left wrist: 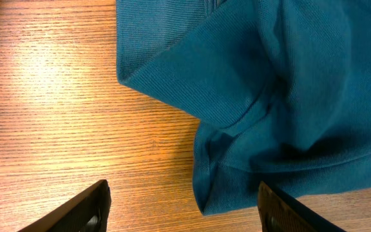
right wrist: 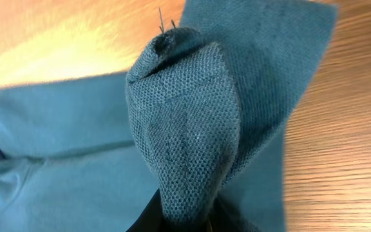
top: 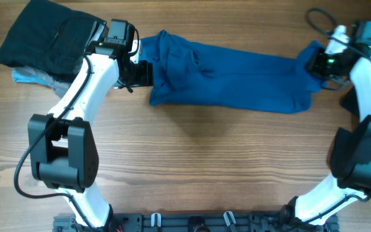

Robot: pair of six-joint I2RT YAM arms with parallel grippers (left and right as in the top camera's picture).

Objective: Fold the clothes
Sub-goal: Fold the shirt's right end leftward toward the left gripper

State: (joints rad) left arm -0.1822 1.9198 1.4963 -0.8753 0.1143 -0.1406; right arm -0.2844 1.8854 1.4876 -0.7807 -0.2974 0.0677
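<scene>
The right jaws clench the blue shirt (top: 237,80) at its right end; the left jaws stand released. They should pinch the left corner squarely, then both lift evenly.

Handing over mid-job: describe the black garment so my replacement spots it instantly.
Start at the wooden table's far left corner, beyond the left arm. The black garment lies heaped there, a light-blue scrap peeking from beneath. Unlike the royal-blue shirt stretched across the middle, it is dark and bunched.
</scene>
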